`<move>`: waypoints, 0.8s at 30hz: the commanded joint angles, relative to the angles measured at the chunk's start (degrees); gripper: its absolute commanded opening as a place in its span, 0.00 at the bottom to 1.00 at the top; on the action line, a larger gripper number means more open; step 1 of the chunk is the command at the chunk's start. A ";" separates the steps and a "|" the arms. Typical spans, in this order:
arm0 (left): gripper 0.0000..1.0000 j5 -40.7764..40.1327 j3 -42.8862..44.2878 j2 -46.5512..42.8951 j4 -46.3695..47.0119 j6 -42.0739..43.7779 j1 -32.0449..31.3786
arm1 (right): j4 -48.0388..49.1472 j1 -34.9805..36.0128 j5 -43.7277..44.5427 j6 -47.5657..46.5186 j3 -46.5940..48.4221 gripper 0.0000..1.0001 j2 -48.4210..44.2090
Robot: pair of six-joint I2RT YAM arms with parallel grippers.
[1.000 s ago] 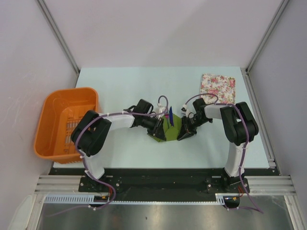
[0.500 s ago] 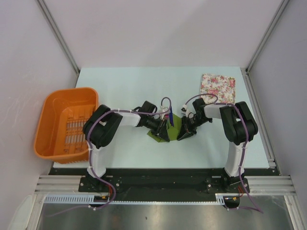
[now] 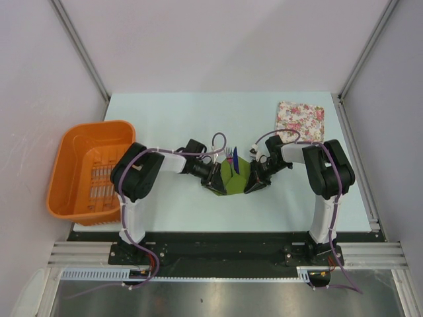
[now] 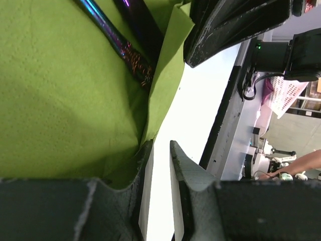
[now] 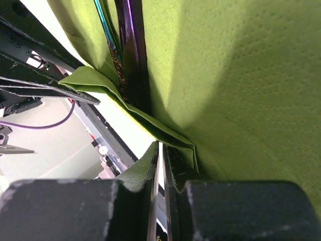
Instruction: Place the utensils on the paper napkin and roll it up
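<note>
**A:** What's the setting?

**B:** A pale, smooth tabletop (image 3: 172,119) boxed in by plain white walls. An orange plastic basket (image 3: 99,125) sits at its left edge and a pink-and-white floral square pad (image 3: 301,121) near the far right corner. In the centre, just ahead of both arms, is the olive-green paper napkin (image 3: 232,181). The thin cutlery pieces with dark blue-purple handles (image 3: 229,157) lie on it and poke past its far edge.

**A:** Which step is this?

**B:** Loading looks done, so I'd judge this the start of the roll. The left gripper (image 3: 215,179) is at the napkin's left edge and the right gripper (image 3: 252,185) at its right. The right jaws are pressed together on a doubled-over fold of paper. The left fingers (image 4: 183,168) show a slim slit with bare table through it. The paper's edge meets one tip, but I cannot tell whether it is caught.

**A:** And next?

**B:** Probably carrying one flap over the handles and tucking it without tearing. The paper is soft and dimpled and creases readily. The handles are glossy, iridescent and likely slick, so they could slide out.
</note>
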 commanded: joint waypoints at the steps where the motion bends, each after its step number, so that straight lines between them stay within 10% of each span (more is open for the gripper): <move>1: 0.25 0.58 -1.65 0.19 -2.84 3.86 1.32 | 2.75 0.24 5.05 -0.71 0.88 0.11 2.21; 24: 0.27 -3.64 3.17 -5.19 17.35 -11.34 -2.72 | 2.48 1.11 0.92 0.96 1.15 0.13 0.02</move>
